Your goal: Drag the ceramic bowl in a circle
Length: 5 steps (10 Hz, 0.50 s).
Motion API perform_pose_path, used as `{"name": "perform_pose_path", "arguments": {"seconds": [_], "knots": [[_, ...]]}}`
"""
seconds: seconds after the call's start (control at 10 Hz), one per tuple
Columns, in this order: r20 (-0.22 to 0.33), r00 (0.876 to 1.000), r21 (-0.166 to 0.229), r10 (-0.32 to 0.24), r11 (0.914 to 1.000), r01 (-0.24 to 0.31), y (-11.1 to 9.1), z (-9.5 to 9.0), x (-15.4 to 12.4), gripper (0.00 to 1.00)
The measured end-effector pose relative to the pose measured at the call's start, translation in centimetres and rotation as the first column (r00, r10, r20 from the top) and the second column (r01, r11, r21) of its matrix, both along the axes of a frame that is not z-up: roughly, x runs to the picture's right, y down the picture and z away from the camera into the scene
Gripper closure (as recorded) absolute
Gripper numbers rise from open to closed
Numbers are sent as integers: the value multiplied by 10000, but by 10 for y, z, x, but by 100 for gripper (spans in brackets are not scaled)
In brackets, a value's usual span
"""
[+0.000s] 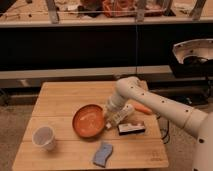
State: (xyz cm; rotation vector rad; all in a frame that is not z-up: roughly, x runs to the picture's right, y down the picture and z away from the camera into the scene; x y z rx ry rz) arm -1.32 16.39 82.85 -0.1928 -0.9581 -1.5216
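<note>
So the biggest thing here is the wooden table (60,102), light slatted top, sitting in front of a dark counter or shelf wall (75,47). The robot's white arm (160,102) comes in from the lower right corner and reaches across the right half of the table, elbow bent up around the back edge.

The ceramic bowl (88,120) is next in size: orange-brown, shallow, paler inside, sitting roughly mid-table, a bit toward the front. The gripper (110,117) is right at the bowl's right rim, touching it or as good as. Honestly I cannot tell whether it's clamped on the rim or just pressed against it, the end of the arm is a pale blob from this angle.

Just right of the bowl, beside the gripper, there's a flat dark box-ish thing with a white label (131,128) lying on the table. Behind that, near the right edge, an orange object (142,108) pokes out from under the arm, looks carrot-like but partly hidden.

Front-left of the table there's a white cup (43,137), upright, well apart from the bowl. Near the front edge, below the bowl, a blue-grey sponge (103,154) lies at a slight angle.
</note>
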Motion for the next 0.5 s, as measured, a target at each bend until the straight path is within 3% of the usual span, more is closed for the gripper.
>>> {"name": "perform_pose_path", "arguments": {"seconds": [0.3,0.5], "knots": [[762,9931,247,-888,9959,872,-10,5,-64,97],[1259,9785,590,-1637,9858,1573,-31,15,-105,97]]}}
